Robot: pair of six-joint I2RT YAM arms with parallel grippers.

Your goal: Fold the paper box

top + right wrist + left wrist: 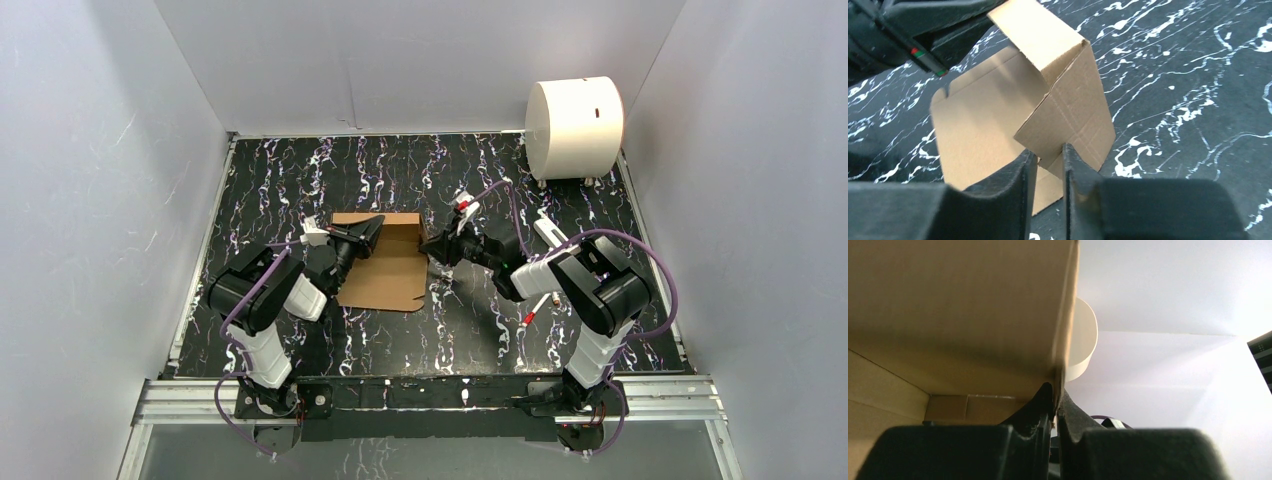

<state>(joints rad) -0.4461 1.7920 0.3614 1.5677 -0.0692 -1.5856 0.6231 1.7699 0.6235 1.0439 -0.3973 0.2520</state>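
The paper box (385, 272) is a brown cardboard piece lying on the black marbled table, with its back and right flaps raised. My left gripper (368, 230) is shut on the edge of the raised back flap. In the left wrist view the fingertips (1047, 392) pinch that cardboard (948, 315) edge. My right gripper (432, 246) is at the box's right side. In the right wrist view it (1049, 151) has its jaws narrowly apart, with the lower corner of the raised right flap (1073, 115) just beyond the tips, not clamped.
A large white cylinder (573, 127) stands at the back right corner of the table and shows behind the flap in the left wrist view (1083, 340). White walls enclose the table (620, 330) on three sides. My left arm (913, 25) crosses the top left of the right wrist view.
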